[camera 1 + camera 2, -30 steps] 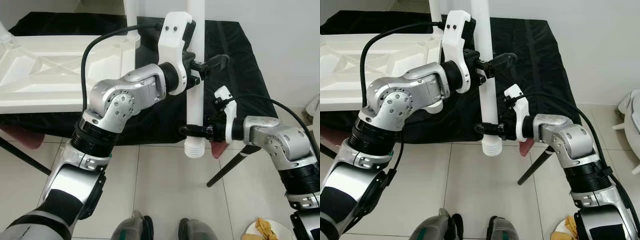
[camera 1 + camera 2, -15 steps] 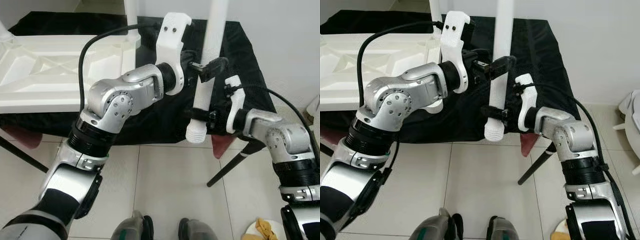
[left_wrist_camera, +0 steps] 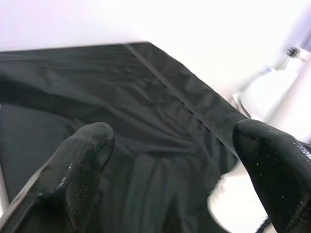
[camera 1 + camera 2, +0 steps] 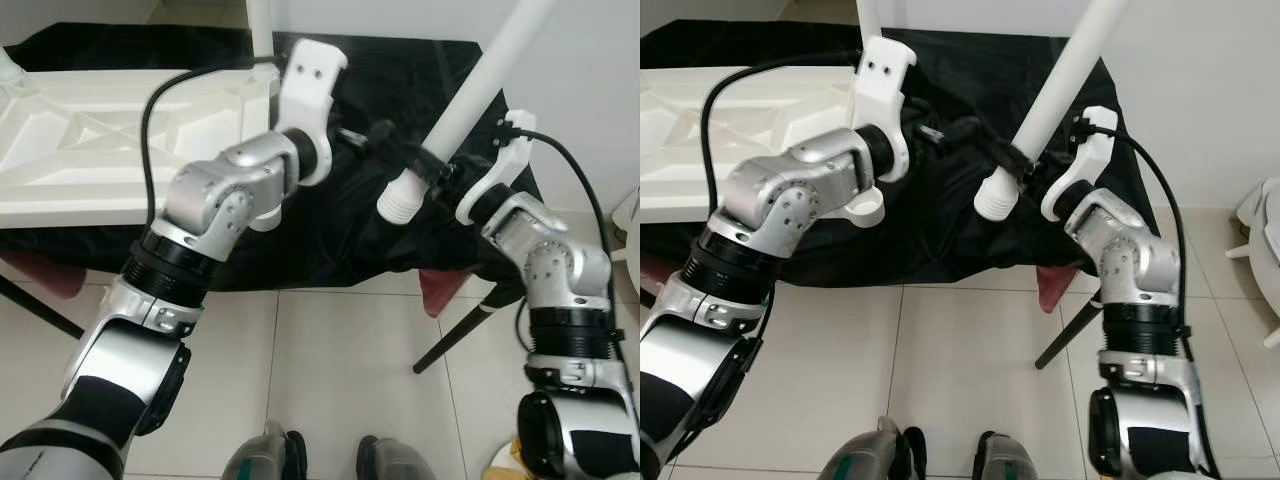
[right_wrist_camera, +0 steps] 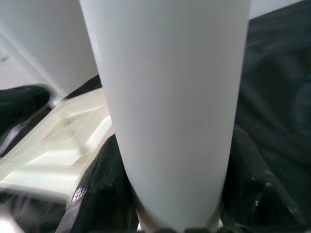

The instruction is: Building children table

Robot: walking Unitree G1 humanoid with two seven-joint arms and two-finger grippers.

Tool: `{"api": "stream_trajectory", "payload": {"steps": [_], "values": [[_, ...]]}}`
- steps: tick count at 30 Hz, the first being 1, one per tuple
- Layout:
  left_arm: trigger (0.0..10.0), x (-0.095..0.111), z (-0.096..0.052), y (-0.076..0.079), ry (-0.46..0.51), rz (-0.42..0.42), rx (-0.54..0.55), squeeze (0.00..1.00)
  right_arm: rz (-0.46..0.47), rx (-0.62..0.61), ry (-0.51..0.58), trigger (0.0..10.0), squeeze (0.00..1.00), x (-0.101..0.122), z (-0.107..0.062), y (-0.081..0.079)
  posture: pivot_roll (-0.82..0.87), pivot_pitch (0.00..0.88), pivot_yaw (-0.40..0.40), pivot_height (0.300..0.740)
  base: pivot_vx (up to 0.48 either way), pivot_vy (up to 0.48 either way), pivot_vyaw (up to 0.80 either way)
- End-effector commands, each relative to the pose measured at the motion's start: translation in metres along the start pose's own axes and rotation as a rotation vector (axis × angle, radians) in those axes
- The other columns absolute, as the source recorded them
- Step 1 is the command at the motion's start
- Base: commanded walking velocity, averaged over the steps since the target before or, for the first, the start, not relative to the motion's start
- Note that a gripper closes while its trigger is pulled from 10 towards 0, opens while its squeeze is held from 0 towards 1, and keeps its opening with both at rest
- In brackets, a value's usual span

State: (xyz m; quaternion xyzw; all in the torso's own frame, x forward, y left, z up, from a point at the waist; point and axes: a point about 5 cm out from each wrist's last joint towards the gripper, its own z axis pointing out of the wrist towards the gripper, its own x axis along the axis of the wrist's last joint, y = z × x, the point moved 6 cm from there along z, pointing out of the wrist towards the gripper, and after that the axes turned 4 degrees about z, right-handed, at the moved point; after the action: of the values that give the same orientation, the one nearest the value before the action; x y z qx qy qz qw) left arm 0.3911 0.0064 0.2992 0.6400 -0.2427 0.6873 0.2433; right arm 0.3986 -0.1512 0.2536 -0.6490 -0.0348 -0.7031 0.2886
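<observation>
Look at the white table leg (image 4: pixel 470 100). It leans over the black cloth (image 4: pixel 400 70), with its ridged end low and its top going up toward the wall. Your right gripper (image 4: pixel 432 176) pinches the leg just above that ridged end, one black finger on each side. In the right wrist view the leg (image 5: pixel 167 107) sits tight between the two fingers (image 5: pixel 104 189).

Your left gripper (image 4: pixel 375 138) is near the leg, on the side away from your right arm, but it does not touch it. Its fingers (image 3: pixel 80 165) are spread wide with only cloth between them.

The white upside-down tabletop (image 4: pixel 110 140) lies on the cloth, well apart from the leg, past your left arm. Another white leg (image 4: pixel 262 28) stands up at its corner.
</observation>
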Motion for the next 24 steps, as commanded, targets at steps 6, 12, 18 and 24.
{"api": "stream_trajectory", "payload": {"steps": [6, 12, 18, 24], "values": [[10.0, -0.002, -0.011, -0.035, 0.058, -0.007, 0.184, 0.0, -0.05, -0.149, 0.161, 10.0, 0.0, 0.013, -0.009, 0.007, 0.01, 0.059, 0.02, 0.74, 0.0, 0.0, 0.0], [10.0, -0.012, -0.021, -0.05, 0.124, -0.09, 0.291, 0.0, -0.083, -0.147, 0.228, 10.0, 0.0, 0.009, -0.015, -0.002, 0.01, 0.048, 0.012, 0.74, 0.0, 0.0, 0.0], [10.0, -0.038, -0.035, -0.067, 0.136, -0.017, 0.418, 0.0, -0.17, -0.163, 0.326, 10.0, 0.0, 0.0, -0.026, -0.01, 0.0, 0.038, 0.006, 0.74, 0.0, 0.0, 0.0], [10.0, -0.047, -0.043, -0.071, 0.148, 0.091, 0.489, 0.0, -0.165, -0.229, 0.385, 10.0, 0.0, 0.002, -0.031, -0.003, -0.02, 0.03, 0.007, 0.74, 0.0, 0.0, 0.0]]}}
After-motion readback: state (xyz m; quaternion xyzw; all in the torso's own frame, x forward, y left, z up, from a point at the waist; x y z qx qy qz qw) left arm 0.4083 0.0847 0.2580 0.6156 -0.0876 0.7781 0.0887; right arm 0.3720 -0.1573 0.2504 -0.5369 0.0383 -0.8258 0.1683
